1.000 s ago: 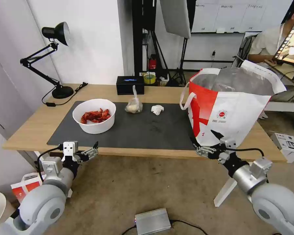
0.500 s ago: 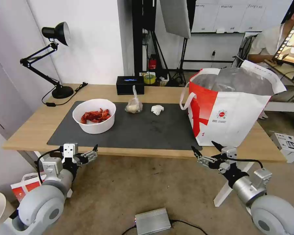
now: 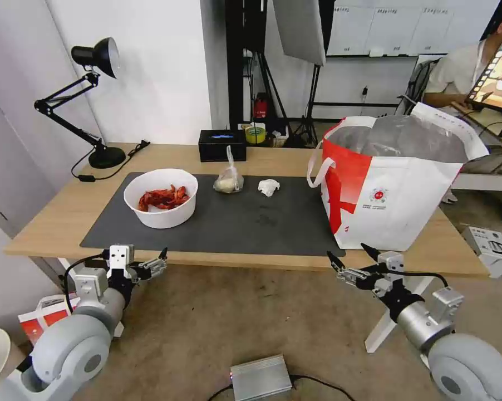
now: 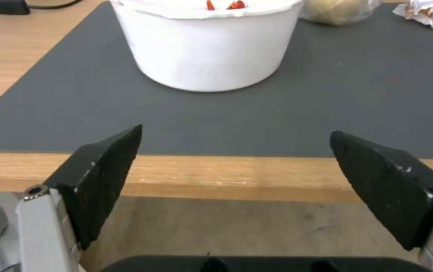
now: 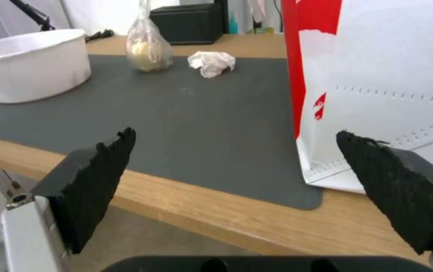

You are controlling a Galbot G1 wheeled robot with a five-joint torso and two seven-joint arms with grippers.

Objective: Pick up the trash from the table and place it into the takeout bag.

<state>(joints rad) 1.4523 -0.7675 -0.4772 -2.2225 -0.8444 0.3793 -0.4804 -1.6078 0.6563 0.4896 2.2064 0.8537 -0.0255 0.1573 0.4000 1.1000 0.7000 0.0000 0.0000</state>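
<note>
Bowl (image 3: 161,198) holds crayfish shells (image 3: 163,198); takeout bag (image 3: 397,186) upright.

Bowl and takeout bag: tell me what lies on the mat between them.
In the head view, between the bowl and the takeout bag, the mat holds a small knotted clear bag and a crumpled tissue, both toward its far edge.

The head camera looks forward and down over the whole table (image 3: 62,214). Each wrist camera sits low, close behind its own spread fingers, facing across the table's near edge. Both wrist views share the bowl (image 4: 204,41) and the tissue (image 5: 211,63), probably from slightly above tabletop height.
</note>
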